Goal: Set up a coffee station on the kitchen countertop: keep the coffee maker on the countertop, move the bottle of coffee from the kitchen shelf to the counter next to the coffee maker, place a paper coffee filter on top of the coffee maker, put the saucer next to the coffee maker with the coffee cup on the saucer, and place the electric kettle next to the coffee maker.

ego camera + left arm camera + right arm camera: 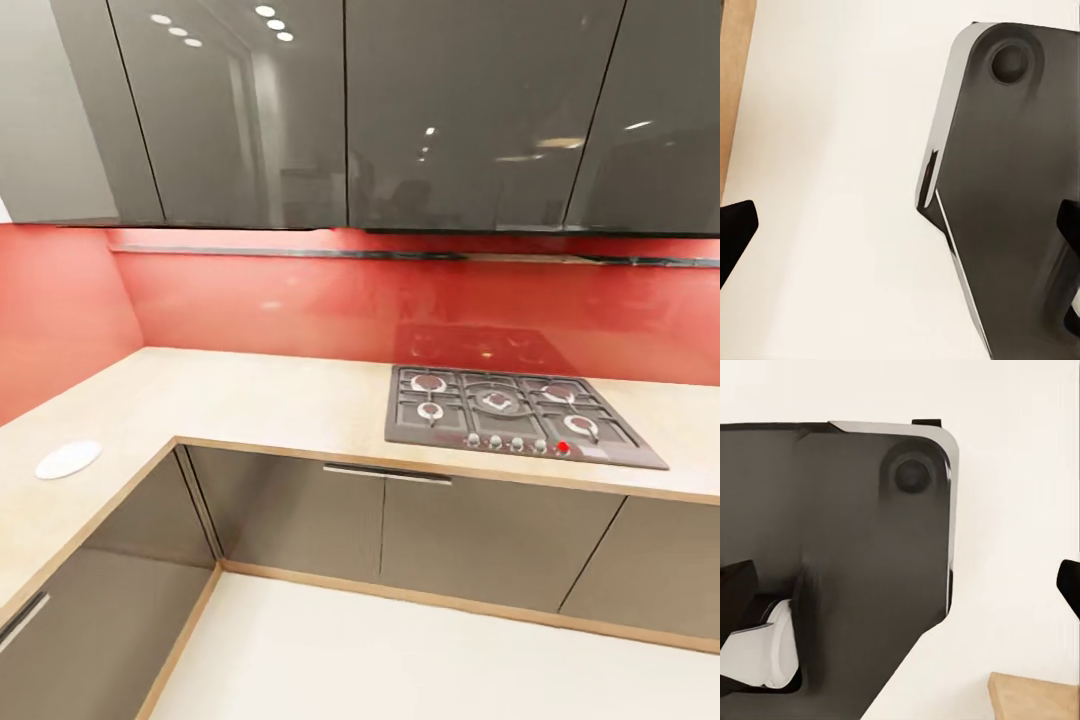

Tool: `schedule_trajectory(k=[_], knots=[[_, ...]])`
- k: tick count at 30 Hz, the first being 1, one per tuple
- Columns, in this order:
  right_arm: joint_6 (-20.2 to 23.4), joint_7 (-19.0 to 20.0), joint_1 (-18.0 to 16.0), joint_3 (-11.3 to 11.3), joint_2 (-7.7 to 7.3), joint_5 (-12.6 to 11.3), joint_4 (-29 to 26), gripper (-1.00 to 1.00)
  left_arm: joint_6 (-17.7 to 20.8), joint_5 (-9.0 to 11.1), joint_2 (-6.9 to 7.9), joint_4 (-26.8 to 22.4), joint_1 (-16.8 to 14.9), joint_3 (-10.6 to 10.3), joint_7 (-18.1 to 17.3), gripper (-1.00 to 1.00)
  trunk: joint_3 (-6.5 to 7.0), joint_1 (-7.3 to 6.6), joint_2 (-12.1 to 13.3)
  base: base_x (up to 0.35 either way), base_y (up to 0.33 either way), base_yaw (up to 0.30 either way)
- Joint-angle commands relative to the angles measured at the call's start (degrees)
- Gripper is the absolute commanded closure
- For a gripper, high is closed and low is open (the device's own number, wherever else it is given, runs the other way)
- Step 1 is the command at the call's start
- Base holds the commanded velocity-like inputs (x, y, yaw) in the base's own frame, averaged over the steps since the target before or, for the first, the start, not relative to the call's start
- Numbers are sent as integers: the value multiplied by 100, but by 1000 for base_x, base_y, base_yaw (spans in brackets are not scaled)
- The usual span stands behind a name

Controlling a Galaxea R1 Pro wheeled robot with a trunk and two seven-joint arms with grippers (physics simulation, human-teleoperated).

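Wood-grain counter [250, 400] w/ red backsplash [300, 300] wraps an L-corner, and the one task item you've got on it is the saucer [68, 459]: small flat white disc near the front edge of the left run, well apart from the hob [515, 420]. No cup on it and no coffee maker near it, so I'd say setup is barely begun; bottle, filter, kettle and cup are all left to do. Left gripper [900, 225] fingers spread wide, nothing between; right gripper [900, 585] likewise parted and empty, both hanging over pale floor [832, 187] beside the dark base [847, 547].
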Motion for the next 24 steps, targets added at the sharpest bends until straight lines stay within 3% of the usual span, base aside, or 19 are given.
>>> schedule_trajectory(k=[1, 8, 24], knots=[[-19, 24, -5, -38, 0, 22, 5, -100, -4, 59, -1, -9, 2, 3, -23, -100, -11, 6, -10, 334, -143, 0], [-25, 36, -5, -31, 1, 20, 4, -100, -4, 59, -2, -9, 2, 3, -20, -100, -15, 6, -10, 334, -143, 30], [-27, 40, -5, -29, 10, 21, 4, -100, -13, 65, -3, -9, 2, 36, -14, -100, -63, 6, -10, 237, -145, 247]])
